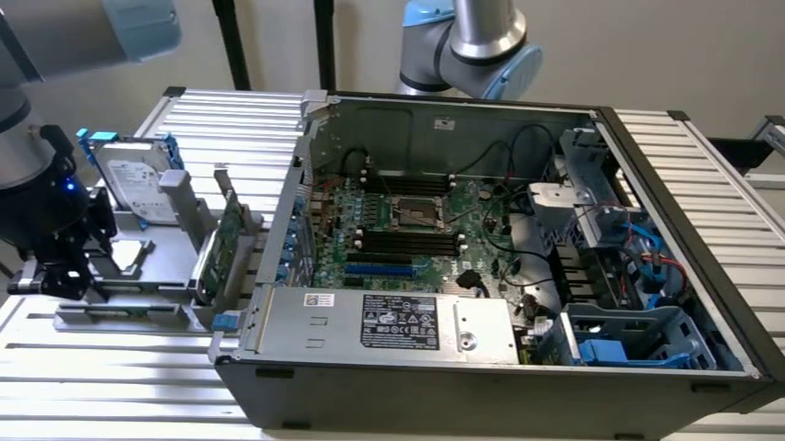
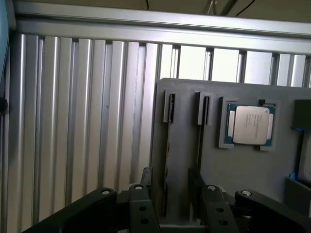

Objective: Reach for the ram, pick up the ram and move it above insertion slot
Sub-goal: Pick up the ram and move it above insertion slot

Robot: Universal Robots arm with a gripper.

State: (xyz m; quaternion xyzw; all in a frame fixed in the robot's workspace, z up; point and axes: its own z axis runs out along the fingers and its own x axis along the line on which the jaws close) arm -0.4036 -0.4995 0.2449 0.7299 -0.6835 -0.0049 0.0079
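My gripper (image 2: 176,206) is open, and its black fingers (image 2: 141,206) stand wide apart just above a grey holder (image 2: 243,170). Two narrow grooves run along the holder between the fingers. A thin dark strip stands edge-on in the nearer groove; this looks like the ram (image 2: 168,141), though its colour does not show. In the exterior view the gripper (image 1: 55,276) hangs low over the grey fixture (image 1: 129,312) at the exterior view's left, outside the open computer case (image 1: 491,377). The insertion slot (image 1: 405,241) is one of several parallel black sockets on the motherboard.
A processor chip (image 2: 249,125) lies in a recess of the holder. A silver hard drive with blue rails (image 1: 129,179) and a green expansion card (image 1: 223,248) stand upright in the fixture. A power supply box (image 1: 392,322) and cables (image 1: 638,248) crowd the case. Ribbed aluminium table (image 1: 110,386).
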